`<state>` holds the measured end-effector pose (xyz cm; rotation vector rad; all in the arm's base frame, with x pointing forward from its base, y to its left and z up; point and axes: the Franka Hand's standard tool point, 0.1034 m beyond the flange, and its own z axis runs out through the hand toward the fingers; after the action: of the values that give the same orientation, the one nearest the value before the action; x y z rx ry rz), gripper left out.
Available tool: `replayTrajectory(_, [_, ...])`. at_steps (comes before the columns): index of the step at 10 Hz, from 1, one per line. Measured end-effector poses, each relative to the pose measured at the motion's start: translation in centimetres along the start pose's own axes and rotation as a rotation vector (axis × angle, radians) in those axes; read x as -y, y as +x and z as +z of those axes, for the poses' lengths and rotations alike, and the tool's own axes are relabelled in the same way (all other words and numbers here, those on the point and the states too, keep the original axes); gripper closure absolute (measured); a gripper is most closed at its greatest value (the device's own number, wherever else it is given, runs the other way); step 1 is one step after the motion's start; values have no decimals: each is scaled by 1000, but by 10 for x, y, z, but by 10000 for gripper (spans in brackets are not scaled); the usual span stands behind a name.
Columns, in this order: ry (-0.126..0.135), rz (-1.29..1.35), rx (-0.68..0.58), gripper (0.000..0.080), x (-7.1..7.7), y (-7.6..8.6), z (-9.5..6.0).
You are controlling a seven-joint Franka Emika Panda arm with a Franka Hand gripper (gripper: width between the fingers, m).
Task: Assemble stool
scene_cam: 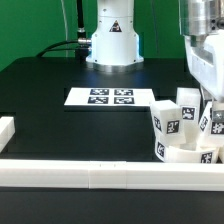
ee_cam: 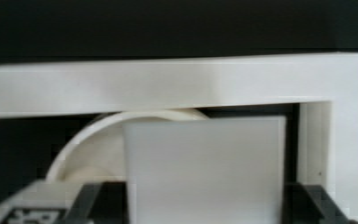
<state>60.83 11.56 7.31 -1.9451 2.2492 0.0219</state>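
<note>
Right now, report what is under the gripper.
Under the gripper, which is shut on a white leg, sits the round seat with two more legs standing on it. The leg's joint with the seat is hidden.

Black table (scene_cam: 60,130) with marker board (scene_cam: 111,97), stool (scene_cam: 185,140), border rails (scene_cam: 90,175)

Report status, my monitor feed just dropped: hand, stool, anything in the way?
Hand shut on a stool leg. Seat in the rail corner, legs standing on it. White rail close ahead.

open black table (scene_cam: 60,80) centre, border rails (scene_cam: 100,172) hemming stool (scene_cam: 180,135) corner
</note>
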Motion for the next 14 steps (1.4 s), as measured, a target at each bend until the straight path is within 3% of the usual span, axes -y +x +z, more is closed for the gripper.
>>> replayTrajectory(2, [-1,129,9,459,-1,-2,0])
replayTrajectory(4, [29,310,7,459,0,-5,0])
replayTrajectory(11, [35,446,44,459,0,-2,0])
replayTrajectory(12, [36,414,44,382,0,-2,0])
replayTrajectory(13, [36,404,45,382,0,-3,0])
replayTrajectory(14, [41,384,49,211,2,-4,-4])
